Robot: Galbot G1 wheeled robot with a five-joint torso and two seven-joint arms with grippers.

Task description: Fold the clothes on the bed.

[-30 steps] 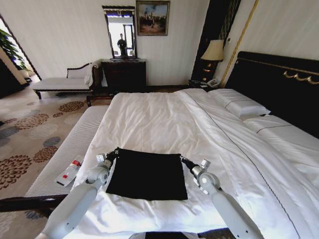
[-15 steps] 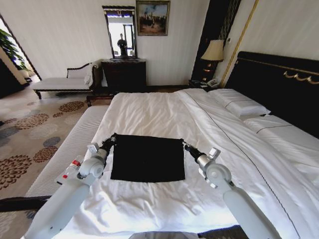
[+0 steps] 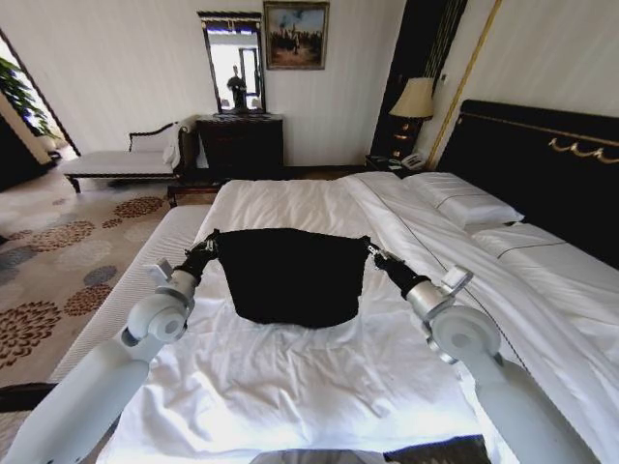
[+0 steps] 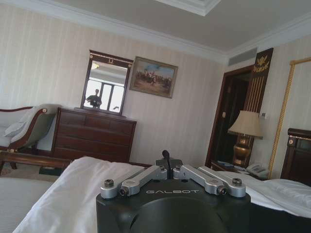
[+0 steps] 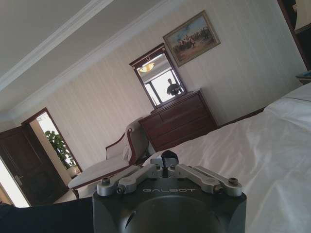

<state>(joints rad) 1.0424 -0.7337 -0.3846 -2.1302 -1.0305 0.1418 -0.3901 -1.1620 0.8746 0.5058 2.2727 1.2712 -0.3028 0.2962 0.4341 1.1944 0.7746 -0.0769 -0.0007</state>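
From my head view I see the soft black cotton T-shirt (image 3: 290, 274) in the middle of the frame, held up above the big bed with smooth white sheets (image 3: 290, 387). My left gripper (image 3: 210, 245) pinches the shirt's top corner on the left side of the frame. My right gripper (image 3: 372, 253) pinches the other top corner on the right side. The top edge is pulled tight between the 2 grippers, and the cloth hangs down in a rounded shape, with its lower edge close to the white sheet. The cloth looks plain black from here; I cannot make out any letters on it.

The left wrist view shows other things. My left gripper (image 4: 165, 156) sits low in the middle of that frame, with shiny metal links and its dark tips pressed together. Behind it are the dark wooden dresser (image 4: 92, 133) and the framed painting (image 4: 153, 76) on the striped wall.

In the right wrist view, my right gripper (image 5: 168, 158) shows its tips pressed together too. A bit of the black shirt (image 5: 46, 216) fills the lower left corner there.
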